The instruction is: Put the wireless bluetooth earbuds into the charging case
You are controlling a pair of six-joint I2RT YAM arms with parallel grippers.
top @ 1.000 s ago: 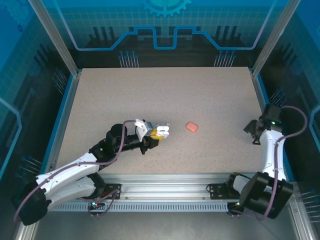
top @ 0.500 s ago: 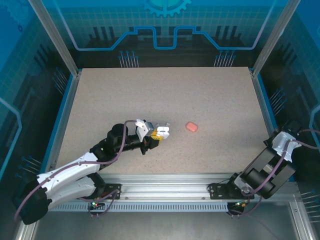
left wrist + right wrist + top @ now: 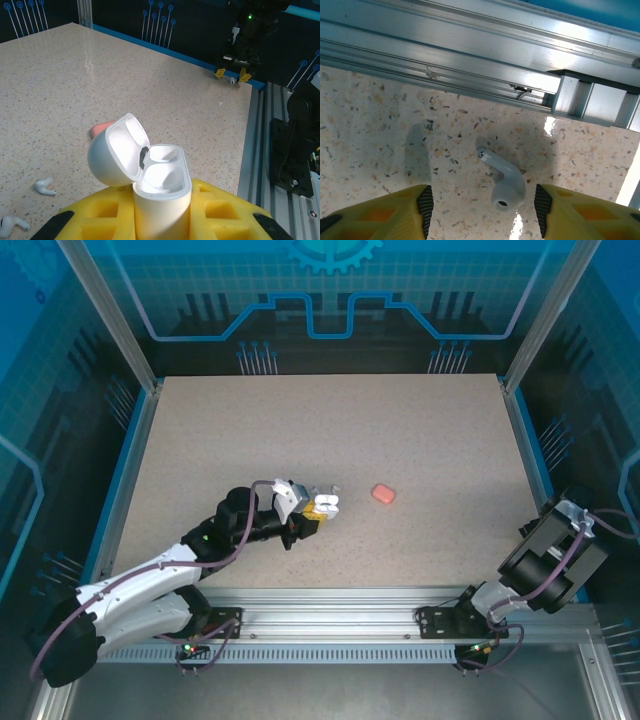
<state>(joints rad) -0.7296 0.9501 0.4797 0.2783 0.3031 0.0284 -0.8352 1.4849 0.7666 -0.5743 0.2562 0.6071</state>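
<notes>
Top cam: fixed, high over the near edge, looks down on the whole table (image 3: 330,430). Left wrist: low, close, faces across it to the right side. Right wrist: very close, pointing down at table edge and aluminium rail (image 3: 470,50). All share tabletop.

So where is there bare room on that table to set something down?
The far half of the table is bare. So is the stretch between the pink case and the right arm. Crowded: near the middle, where the left end effector holds the open white case, earbuds lying beside.
</notes>
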